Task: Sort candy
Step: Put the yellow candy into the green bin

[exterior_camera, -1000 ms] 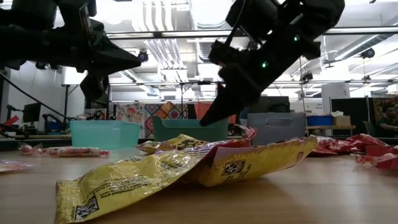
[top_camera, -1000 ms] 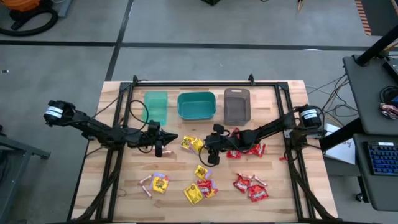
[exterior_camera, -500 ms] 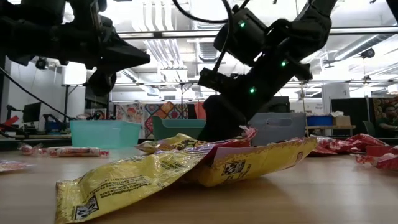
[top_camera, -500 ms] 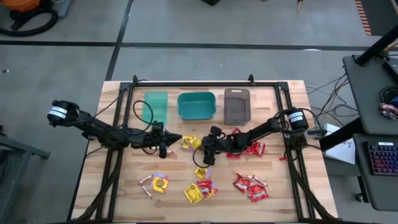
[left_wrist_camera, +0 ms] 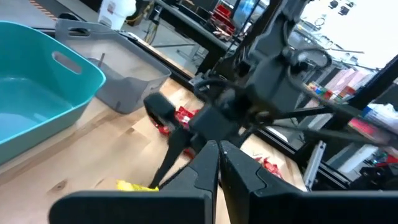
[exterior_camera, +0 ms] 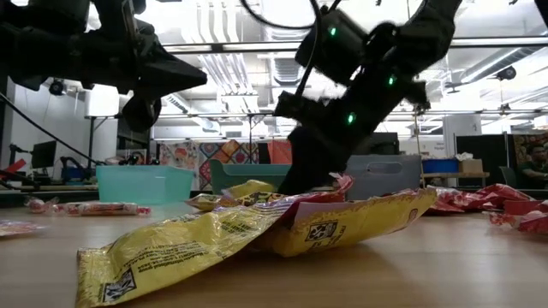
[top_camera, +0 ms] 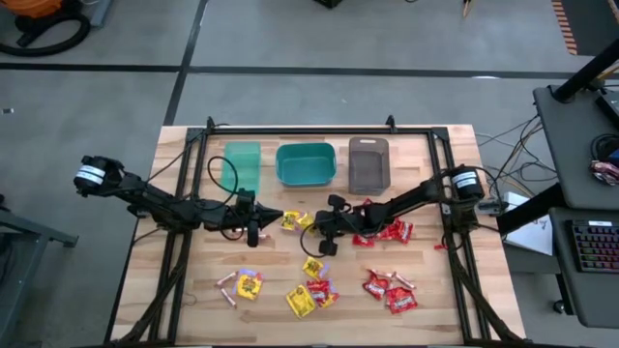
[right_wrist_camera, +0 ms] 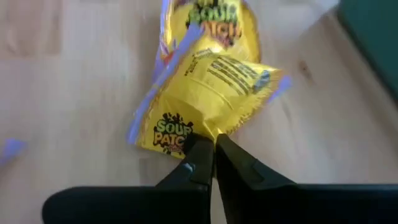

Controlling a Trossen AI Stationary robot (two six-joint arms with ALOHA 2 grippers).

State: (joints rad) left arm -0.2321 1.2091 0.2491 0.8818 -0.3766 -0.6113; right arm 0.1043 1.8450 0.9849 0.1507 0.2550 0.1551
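Note:
Two yellow candy packets point(top_camera: 293, 222) lie together at mid-table. My right gripper point(top_camera: 311, 230) stands at their right side, low over the wood, shut on the nearer packet point(right_wrist_camera: 208, 93); the other packet point(right_wrist_camera: 214, 18) lies just beyond it. To the left of the packets my left gripper point(top_camera: 259, 230) hangs above the table, shut point(left_wrist_camera: 218, 149) and holding nothing. More candy lies loose: red packets point(top_camera: 385, 232), yellow packets point(top_camera: 250, 284) and thin sticks point(top_camera: 227, 281). My right gripper pinches the yellow packet's near edge point(right_wrist_camera: 210, 132) between its two fingertips. The fingers slant down from the table's right side. The packet is crumpled and rests on the wood, its far end against the second yellow packet.
Three bins stand in a row at the far side: a green one point(top_camera: 242, 164), a teal one point(top_camera: 306, 162) and a grey one point(top_camera: 368, 162). A mixed heap of red and yellow packets point(top_camera: 311, 293) and more red ones point(top_camera: 389, 292) lie toward the near edge.
My right gripper has come down and a little toward the table's left onto the yellow packets, and has shut on the edge of the nearer one. The packet's edge is now crumpled between the fingers.

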